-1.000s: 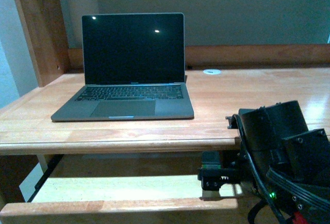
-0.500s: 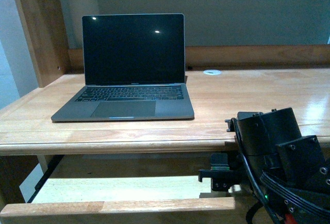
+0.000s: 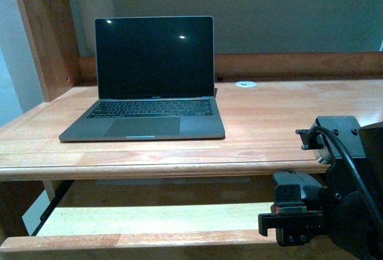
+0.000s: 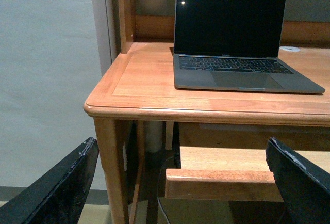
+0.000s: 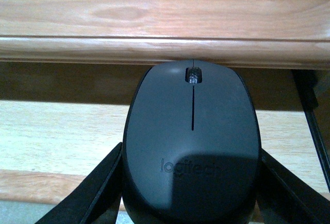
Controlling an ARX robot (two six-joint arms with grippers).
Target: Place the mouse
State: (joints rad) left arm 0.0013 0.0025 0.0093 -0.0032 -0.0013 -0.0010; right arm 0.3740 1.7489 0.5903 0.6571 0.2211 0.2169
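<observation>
The mouse (image 5: pixel 192 141) is black and oval, with a scroll wheel and a faint logo. My right gripper (image 5: pixel 191 201) is shut on its sides, one black finger (image 5: pixel 95 193) on each flank. The mouse's nose points at the front lip of the wooden desk top (image 5: pixel 165 46), over the pull-out shelf (image 5: pixel 62 131). In the front view my right gripper (image 3: pixel 293 227) hangs low at the right, in front of that shelf (image 3: pixel 149 218). My left gripper (image 4: pixel 180 193) is open with nothing between its fingers (image 4: pixel 62 188), off the desk's left front corner (image 4: pixel 98 108).
A grey laptop (image 3: pixel 146 116) stands open with a dark screen on the left half of the desk top (image 3: pixel 281 116). A small white round disc (image 3: pixel 245 83) lies near the back rail. A wooden post (image 3: pixel 45 32) rises at the back left.
In the front view my right arm has moved to the right and lower, closer to the camera, with the mouse still in its grip. The laptop has not moved.
</observation>
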